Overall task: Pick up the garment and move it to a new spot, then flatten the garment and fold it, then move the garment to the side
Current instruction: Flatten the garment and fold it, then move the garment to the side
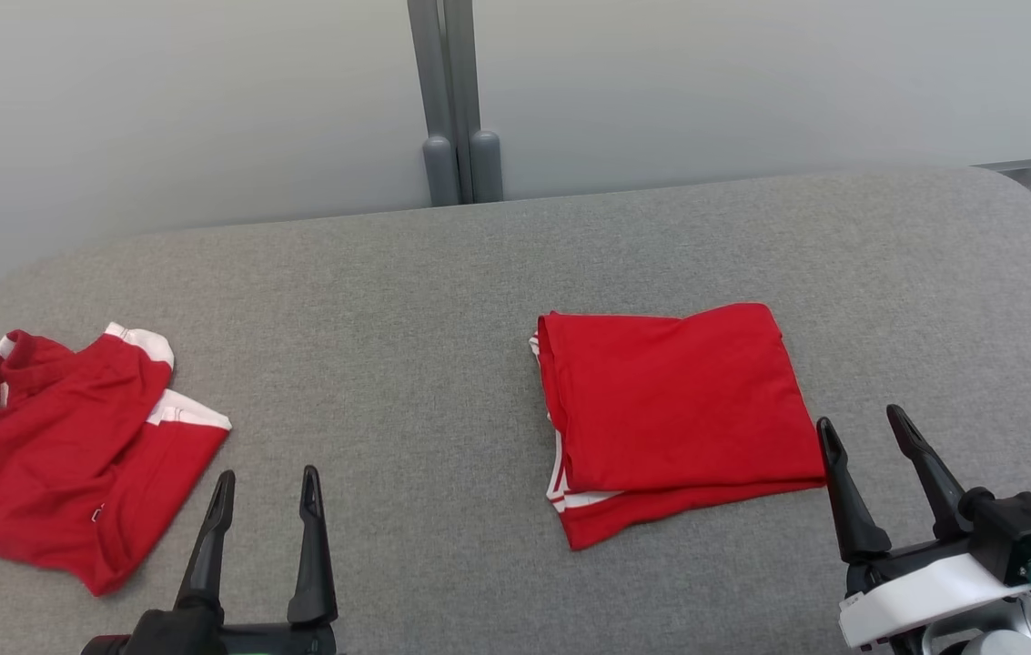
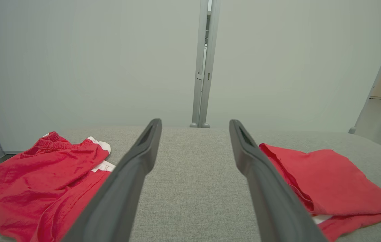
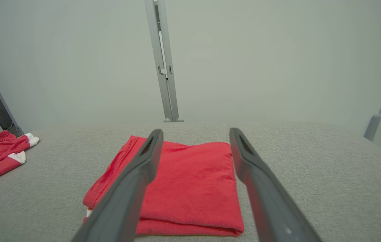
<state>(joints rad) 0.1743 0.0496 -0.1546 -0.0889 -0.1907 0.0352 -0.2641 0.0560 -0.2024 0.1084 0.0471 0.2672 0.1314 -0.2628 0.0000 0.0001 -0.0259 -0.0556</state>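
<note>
A folded garment [image 1: 670,409] lies flat right of centre in the head view, so folding looks done for it; whether it counts as moved aside I cannot tell. A crumpled garment [image 1: 60,446] sits at the far left, seemingly untouched. The left gripper [image 1: 267,475] and right gripper [image 1: 859,417], along the bottom edge, are both spread wide and empty over the table [image 1: 388,300].

On the padded table [image 1: 442,273], the folded garment [image 1: 674,414] lies right of centre. A crumpled garment [image 1: 69,446], perhaps shorts, lies well apart at the left edge. The left gripper [image 1: 267,478] is at the near side between them, and the right gripper [image 1: 861,418] is just beside the folded garment's near right corner. A post [image 1: 456,100] stands behind the table.
</note>
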